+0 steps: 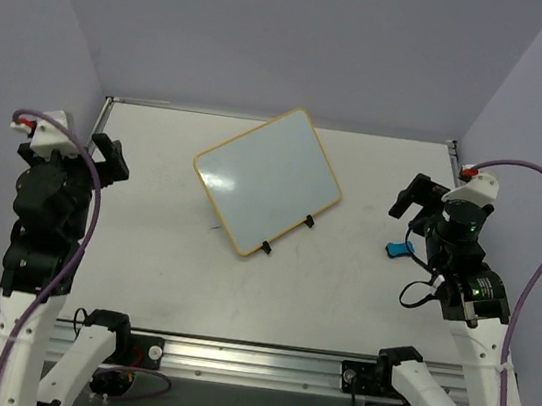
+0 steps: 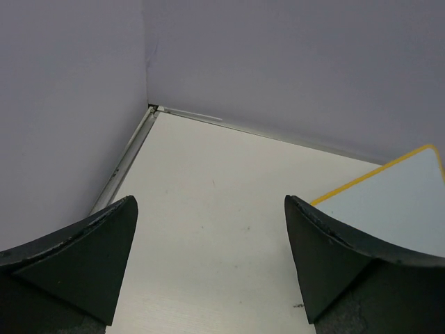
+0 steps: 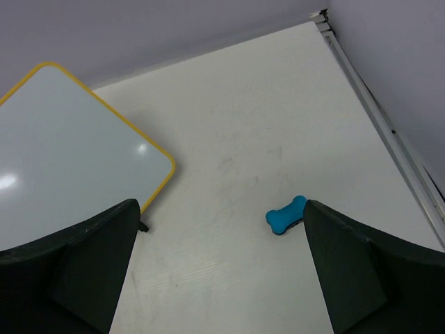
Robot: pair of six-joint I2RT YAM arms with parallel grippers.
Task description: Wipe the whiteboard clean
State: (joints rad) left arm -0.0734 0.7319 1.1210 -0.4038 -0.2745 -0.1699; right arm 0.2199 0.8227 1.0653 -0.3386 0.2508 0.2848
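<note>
While arms (image 1: 46, 222) sit folded, left end effector (image 1: 108, 158) and right end effector (image 1: 408, 199) gape.

Left arm (image 1: 43, 232): stands up from its base at the near left corner, folded along the left side, wrist tipped forward and pointing inward.
Left end effector (image 1: 113, 159): jaws spread wide; both dark fingers (image 2: 83, 268) frame the wrist view, held clear above the surface (image 2: 208, 202).
Right arm (image 1: 474, 302): rises from its base at the near right, leaning out to the right side, wrist angled down and inward.
Right end effector (image 1: 411, 199): jaws spread wide; fingers (image 3: 358, 271) well apart, held above the surface.
</note>
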